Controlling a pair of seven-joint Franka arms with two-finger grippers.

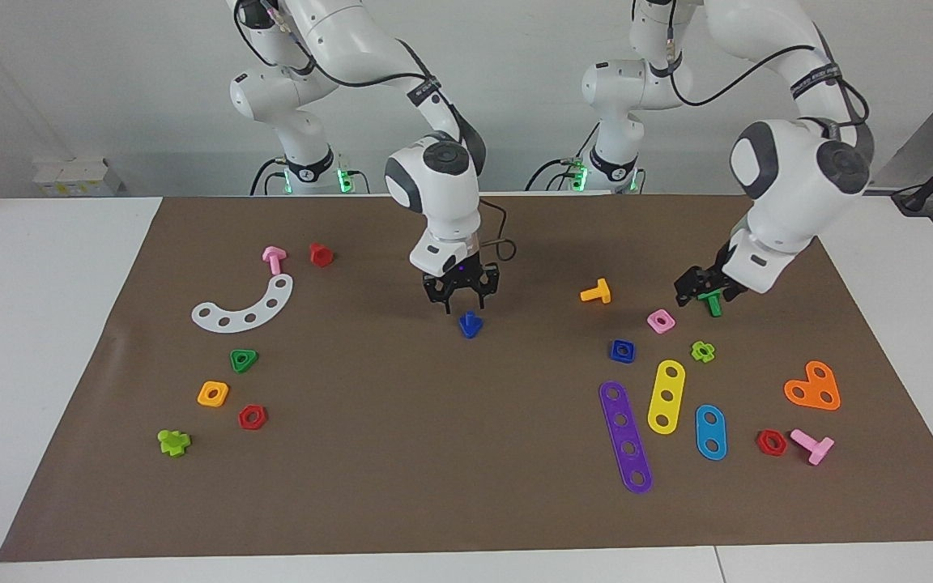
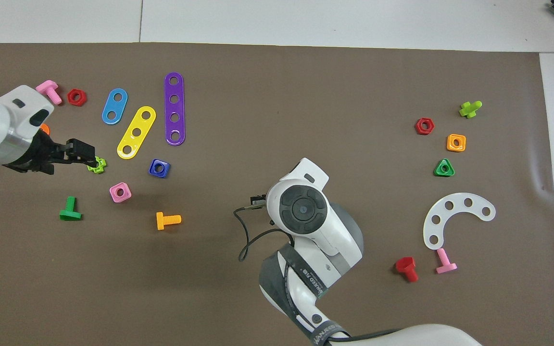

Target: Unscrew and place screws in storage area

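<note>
A dark-blue bolt (image 1: 470, 325) stands on the brown mat (image 1: 402, 453) near its middle, triangular head down on the mat. My right gripper (image 1: 462, 301) hangs open just above it, one finger to each side, not touching it. In the overhead view the right arm's wrist (image 2: 303, 209) hides both the bolt and the gripper. My left gripper (image 1: 697, 290) hovers toward the left arm's end of the table, over a light-green nut (image 2: 97, 165) in the overhead view (image 2: 82, 151). A green bolt (image 1: 711, 304) lies on the mat beside it, not held.
A dark-blue square nut (image 1: 622, 350), a pink nut (image 1: 661, 321), an orange bolt (image 1: 596, 292) and purple (image 1: 625, 437), yellow (image 1: 666, 396) and blue (image 1: 710, 432) strips lie toward the left arm's end. A white arc (image 1: 244, 306) and several nuts and bolts lie toward the right arm's end.
</note>
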